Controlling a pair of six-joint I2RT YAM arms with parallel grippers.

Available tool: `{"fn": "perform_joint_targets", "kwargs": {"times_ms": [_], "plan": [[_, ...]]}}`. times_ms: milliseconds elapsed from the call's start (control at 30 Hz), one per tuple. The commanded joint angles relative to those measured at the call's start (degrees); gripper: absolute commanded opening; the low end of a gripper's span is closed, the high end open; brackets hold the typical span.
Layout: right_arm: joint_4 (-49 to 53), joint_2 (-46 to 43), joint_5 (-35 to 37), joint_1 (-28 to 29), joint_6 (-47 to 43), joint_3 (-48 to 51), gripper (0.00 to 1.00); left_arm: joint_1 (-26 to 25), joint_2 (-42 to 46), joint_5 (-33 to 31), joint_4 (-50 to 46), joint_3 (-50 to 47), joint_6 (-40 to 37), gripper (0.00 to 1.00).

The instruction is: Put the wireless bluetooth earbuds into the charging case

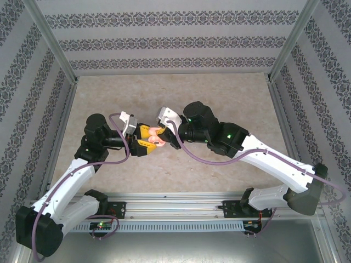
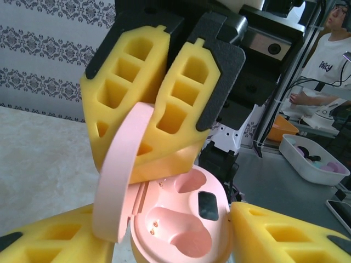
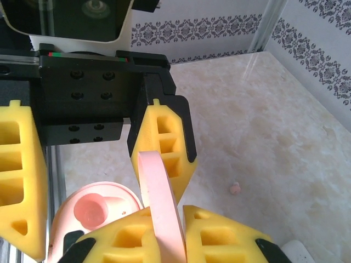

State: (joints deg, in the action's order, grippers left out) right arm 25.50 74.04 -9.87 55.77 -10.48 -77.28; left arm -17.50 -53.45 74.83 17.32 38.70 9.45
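The opening step looks done and the insertion itself is not yet made. The left gripper [image 2: 178,241] has its jaws closed on the base of the pink charging case [image 2: 170,211], one yellow foam pad on each side. The right gripper [image 3: 171,233] has its jaws closed on the lid [image 3: 159,203], pinching the edge of it and holding it swung up and open. The case sits between the two arms over the middle of the desk [image 1: 230,93] and appears to be held clear of it. In the left wrist view the two wells [image 2: 189,183] look empty, with small gold contact pins [image 2: 153,226] showing in the nearer one. The right wrist view shows a rounded pink shape in the base, and I cannot tell whether it is a seated bud or only the moulding. One tiny pale-pink earbud [image 3: 235,189] lies loose on the desk, well apart from the case. By my reading the picking up and seating of the buds is all left to do, and with both grippers occupied one of them would have to let go first. The desk is a pale, marbled beige surface, bare around the arms, with a metal rail [image 1: 175,211] along its near edge. Walls [image 1: 164,38] papered in grey ornamental bands close in three sides, set in aluminium frame posts [image 1: 52,41]. Past the enclosure, the left wrist view takes in a person [image 2: 332,60] in a white shirt and a white bin [image 2: 307,164] of small items.
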Motion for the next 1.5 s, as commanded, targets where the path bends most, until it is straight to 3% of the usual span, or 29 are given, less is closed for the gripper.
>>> {"fn": "perform_joint_targets", "kwargs": {"times_ms": [0, 167, 400, 667, 1167, 1267, 1300, 1400, 1467], "plan": [[-0.53, 1.15, 0.57, 0.41, 0.64, -1.39, 0.07, 0.45, 0.02, 3.13, 6.88, -0.03, 2.14, 0.48], [-1.06, 1.03, 0.27, 0.22, 1.55, -1.30, 0.08, 0.40, -0.10, 3.51, 6.62, -0.69, 2.15, 0.57], [-1.83, 1.35, -1.70, -1.13, 3.70, -1.21, 0.08, 0.40, -0.05, 4.09, 5.43, -1.08, 1.82, 0.55], [-2.35, 1.66, -2.59, -1.89, 4.93, -1.32, 0.08, 0.44, 0.54, 3.93, -0.30, -0.91, -2.33, 0.63], [-2.55, 1.51, -2.94, -2.16, 5.91, -1.04, 0.10, 0.44, 0.85, 4.02, -1.90, -0.82, -3.48, 0.34], [-2.67, 1.22, -2.85, -2.09, 5.57, -0.78, 0.10, 0.45, 0.92, 3.69, -1.86, -0.84, -3.57, 0.32], [-2.77, 0.98, -2.80, -1.98, 5.33, -0.57, 0.10, 0.45, 0.90, 3.41, -1.85, -0.89, -3.52, 0.34], [-3.77, 0.01, -1.85, -1.72, 4.85, 0.42, 0.09, 0.40, 1.36, 2.29, -1.61, -1.43, -3.56, 0.51], [-4.13, -0.55, -1.49, -1.72, 4.69, 0.96, 0.09, 0.44, 1.96, 1.63, -1.51, -1.82, -3.78, 0.55]]}}
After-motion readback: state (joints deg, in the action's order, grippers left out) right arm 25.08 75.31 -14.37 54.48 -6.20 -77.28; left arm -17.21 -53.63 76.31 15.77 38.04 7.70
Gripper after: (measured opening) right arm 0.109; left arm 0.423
